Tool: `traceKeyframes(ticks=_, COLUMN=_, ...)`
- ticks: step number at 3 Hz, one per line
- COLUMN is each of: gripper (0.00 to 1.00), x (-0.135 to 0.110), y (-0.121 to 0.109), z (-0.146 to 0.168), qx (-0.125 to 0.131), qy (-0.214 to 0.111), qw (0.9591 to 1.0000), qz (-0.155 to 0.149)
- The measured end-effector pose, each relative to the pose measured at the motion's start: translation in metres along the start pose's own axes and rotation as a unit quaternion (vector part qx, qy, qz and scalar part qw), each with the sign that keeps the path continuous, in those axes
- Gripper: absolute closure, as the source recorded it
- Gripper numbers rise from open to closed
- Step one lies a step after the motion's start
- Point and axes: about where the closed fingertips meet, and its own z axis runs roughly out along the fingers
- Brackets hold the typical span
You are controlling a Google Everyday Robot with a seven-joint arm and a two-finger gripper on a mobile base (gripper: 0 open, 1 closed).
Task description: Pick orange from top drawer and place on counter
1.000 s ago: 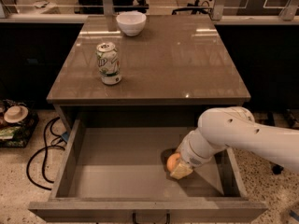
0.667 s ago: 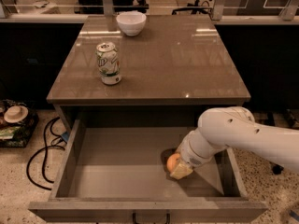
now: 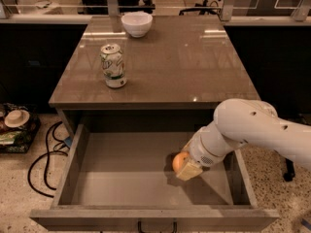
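The orange is in the open top drawer, right of its middle, just above the grey floor. My gripper reaches down into the drawer from the right on the white arm and is shut on the orange; one beige finger shows pressed against its right side, the other is hidden. The glossy brown-grey counter lies above and behind the drawer.
A green and white soda can stands on the counter's left side. A white bowl sits at its back edge. Cables and a basket of items lie on the floor to the left. The drawer's dark handle is at the bottom.
The orange and the gripper have risen slightly off the drawer floor. The arm has hardly moved otherwise.
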Motion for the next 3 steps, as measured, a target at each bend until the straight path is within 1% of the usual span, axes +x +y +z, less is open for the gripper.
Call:
traceKeyframes(ticks=2, gripper=1.00, x=-0.016, y=0.006, z=-0.068, qx=0.008, qy=-0.041, qw=0.9988, qz=0.025)
traceKeyframes(ticks=3, gripper=1.00, x=-0.021, y=0.000, z=-0.101, qx=0.010, qy=-0.052, qw=0.9978, qz=0.040)
